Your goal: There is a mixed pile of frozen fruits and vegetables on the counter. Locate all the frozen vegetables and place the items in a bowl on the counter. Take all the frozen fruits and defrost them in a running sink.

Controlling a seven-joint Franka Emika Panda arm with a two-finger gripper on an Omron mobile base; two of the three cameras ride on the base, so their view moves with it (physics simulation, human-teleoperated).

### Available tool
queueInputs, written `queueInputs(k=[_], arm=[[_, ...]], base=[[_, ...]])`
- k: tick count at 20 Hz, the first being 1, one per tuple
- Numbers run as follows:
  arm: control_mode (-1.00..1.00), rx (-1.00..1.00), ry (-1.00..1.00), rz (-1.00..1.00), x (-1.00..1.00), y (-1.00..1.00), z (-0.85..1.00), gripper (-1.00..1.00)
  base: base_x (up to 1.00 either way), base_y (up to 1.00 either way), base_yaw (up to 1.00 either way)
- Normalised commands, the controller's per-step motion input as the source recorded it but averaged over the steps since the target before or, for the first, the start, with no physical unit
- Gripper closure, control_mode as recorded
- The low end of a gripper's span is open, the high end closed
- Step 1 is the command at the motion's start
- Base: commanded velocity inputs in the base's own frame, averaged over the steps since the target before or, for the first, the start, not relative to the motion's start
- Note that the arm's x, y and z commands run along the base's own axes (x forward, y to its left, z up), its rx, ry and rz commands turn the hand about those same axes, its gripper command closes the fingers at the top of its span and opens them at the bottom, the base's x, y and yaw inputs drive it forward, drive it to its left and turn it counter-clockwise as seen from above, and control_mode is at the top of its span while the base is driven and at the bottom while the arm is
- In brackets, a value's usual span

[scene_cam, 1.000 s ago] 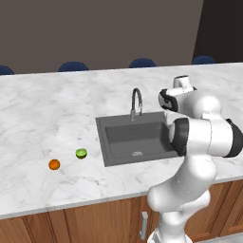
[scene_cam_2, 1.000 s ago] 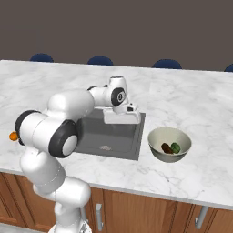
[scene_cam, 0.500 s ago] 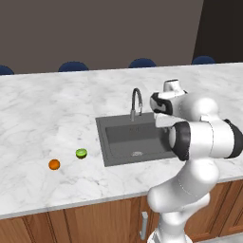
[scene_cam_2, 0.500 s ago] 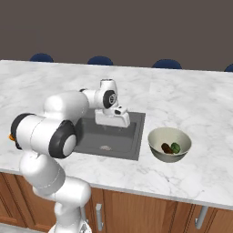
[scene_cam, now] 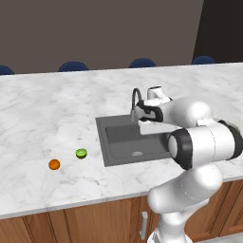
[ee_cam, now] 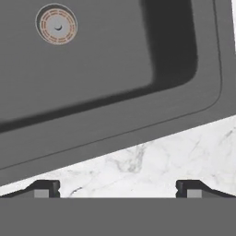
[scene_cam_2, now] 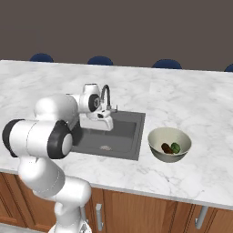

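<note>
Above sink (ee_cam: 115, 69) rim by counter (ee_cam: 152, 161) edge: jaws apart, empty.

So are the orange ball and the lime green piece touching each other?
Apart. The left base view shows bare counter between the orange ball and the lime green piece.

Sink (scene_cam: 124, 140): basin bare, open from above; faucet (scene_cam: 135, 99) stands at its back rim, arm's hand over the front rim. Counter (scene_cam: 42, 114) left of sink: wide bare marble, broken by orange ball (scene_cam: 54, 164) and lime piece (scene_cam: 81, 153). Right: bowl (scene_cam_2: 169, 137) near sink, holding two pieces.
</note>
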Motion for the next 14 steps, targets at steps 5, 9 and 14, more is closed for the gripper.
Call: queueInputs(k=[5, 9, 14], arm=[[-1.0, -0.04, 0.07, 0.02, 0.01, 0.89, -0.14, -1.0], [-1.0, -0.04, 0.06, 0.13, 0.12, 1.0, -0.12, -1.0], [-1.0, -0.03, 0.03, 0.15, 0.17, 0.99, -0.09, -1.0]], base=[[0.0, 0.0, 0.0], [0.0, 0.0, 0.0], [0.0, 0.0, 0.0]])
